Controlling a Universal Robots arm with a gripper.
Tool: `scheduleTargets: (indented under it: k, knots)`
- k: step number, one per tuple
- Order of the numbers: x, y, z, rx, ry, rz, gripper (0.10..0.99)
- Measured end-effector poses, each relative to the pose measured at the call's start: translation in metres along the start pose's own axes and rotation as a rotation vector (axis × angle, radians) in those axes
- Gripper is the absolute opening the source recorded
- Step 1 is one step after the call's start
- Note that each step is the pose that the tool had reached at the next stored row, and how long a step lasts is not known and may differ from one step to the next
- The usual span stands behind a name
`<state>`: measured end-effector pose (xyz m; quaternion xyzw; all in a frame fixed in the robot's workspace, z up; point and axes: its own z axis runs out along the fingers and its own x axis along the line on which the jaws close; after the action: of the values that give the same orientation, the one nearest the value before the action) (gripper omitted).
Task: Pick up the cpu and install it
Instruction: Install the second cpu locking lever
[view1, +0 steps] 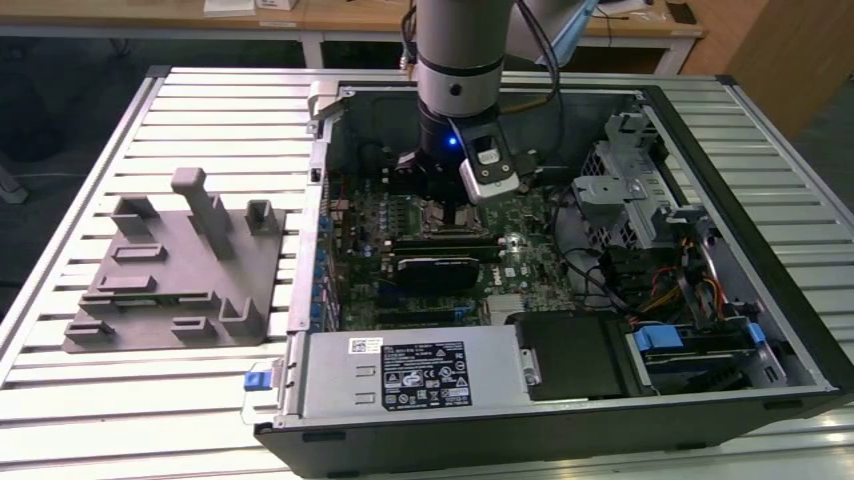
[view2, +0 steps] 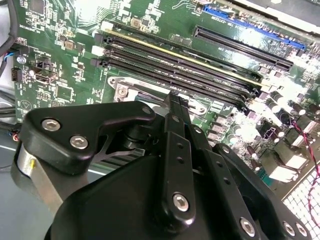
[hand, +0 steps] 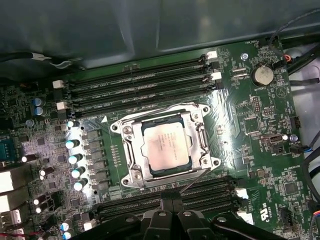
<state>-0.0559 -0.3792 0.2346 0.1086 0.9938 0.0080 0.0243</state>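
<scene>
The cpu (hand: 165, 146) is lying flat in the first wrist view — a small square chip with a pale silver-grey metal top carrying faint print. It is sitting inside the silver metal socket frame (hand: 131, 150) on the green motherboard (hand: 255, 130), with the frame's bars running around all four of its edges. It is resting level and slightly rotated against the picture's edges — between two banks of black memory slots (hand: 140, 82), one on either side.
</scene>
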Motion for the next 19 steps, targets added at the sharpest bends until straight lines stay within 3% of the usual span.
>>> scheduleTargets:
  k: [19]
  knots:
    - [0.0099, -0.004, 0.0046, -0.003, 0.0006, 0.0, 0.106]
